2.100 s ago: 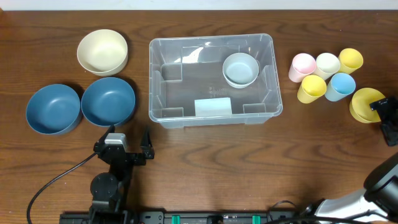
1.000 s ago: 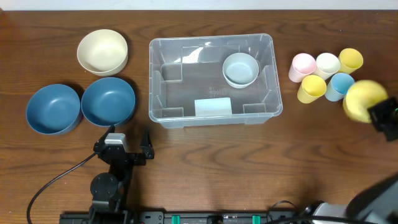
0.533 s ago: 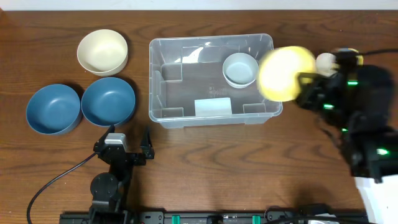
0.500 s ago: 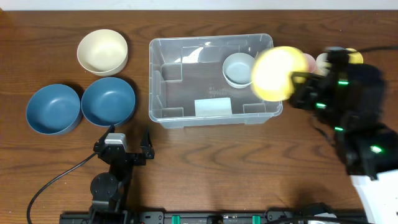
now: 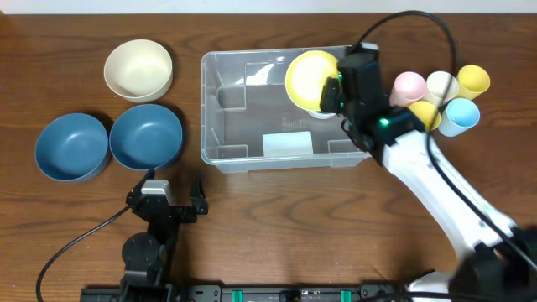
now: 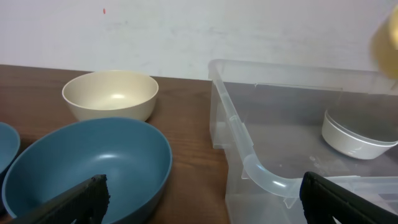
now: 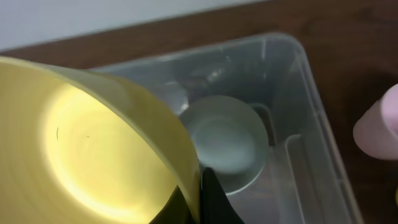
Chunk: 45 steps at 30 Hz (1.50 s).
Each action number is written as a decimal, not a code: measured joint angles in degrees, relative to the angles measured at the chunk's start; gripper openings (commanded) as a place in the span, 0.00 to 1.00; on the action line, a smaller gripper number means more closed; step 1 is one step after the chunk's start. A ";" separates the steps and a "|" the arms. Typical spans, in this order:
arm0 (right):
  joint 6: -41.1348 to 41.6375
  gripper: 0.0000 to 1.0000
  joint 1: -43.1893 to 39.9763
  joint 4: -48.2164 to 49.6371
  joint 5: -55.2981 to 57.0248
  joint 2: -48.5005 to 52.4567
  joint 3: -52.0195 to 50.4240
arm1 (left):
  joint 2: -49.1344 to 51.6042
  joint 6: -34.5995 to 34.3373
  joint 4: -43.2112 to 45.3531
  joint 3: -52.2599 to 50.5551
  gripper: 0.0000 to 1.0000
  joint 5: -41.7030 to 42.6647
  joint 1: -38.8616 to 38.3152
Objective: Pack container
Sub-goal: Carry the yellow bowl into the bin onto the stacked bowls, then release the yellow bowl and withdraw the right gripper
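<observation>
Dark brown wooden desk (image 5: 277, 210) carries the large clear plastic rectangular container (image 5: 211, 109) at its middle, with 1 pale grey-blue round bowl (image 7: 227, 146) already inside. The right claw (image 7: 199, 200) is clenched on the rim of a round yellow plastic bowl (image 5: 312, 77), held above that bowl at the container's right end. The left claw (image 5: 166, 196) rests released near 2 dark blue round bowls (image 5: 144, 136). Placing is the step in hand. Next, the yellow bowl likely needs lowering onto or beside the pale one, then letting go.
</observation>
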 measured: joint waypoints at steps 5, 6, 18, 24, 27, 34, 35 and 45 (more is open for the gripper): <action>0.00 0.01 -2.84 1.70 1.44 4.83 0.00 | 0.00 0.00 -0.02 0.00 0.98 0.00 0.00; 0.00 0.01 -3.45 1.92 1.64 5.38 0.00 | 0.00 0.00 -0.02 0.00 0.98 0.00 0.00; 0.00 0.01 -6.29 5.73 1.09 12.26 0.00 | 0.00 0.00 -0.02 0.00 0.98 0.00 0.00; 0.15 0.39 -6.29 5.90 -0.13 13.90 0.00 | 0.00 0.00 -0.02 0.00 0.98 0.00 0.00; 0.17 0.60 -6.29 6.21 -1.25 13.99 0.00 | 0.00 0.00 -0.02 0.00 0.98 0.00 0.00; -0.09 0.58 -6.03 5.95 -4.11 13.99 0.00 | 0.00 0.00 0.00 0.00 0.98 0.00 0.00; -0.09 0.58 -6.03 5.44 -4.68 13.99 0.00 | 0.00 0.00 -0.02 0.00 0.98 0.00 0.00; -1.66 0.59 -5.55 -4.39 -9.88 9.53 2.62 | 0.00 0.00 -0.02 0.00 0.98 0.00 0.00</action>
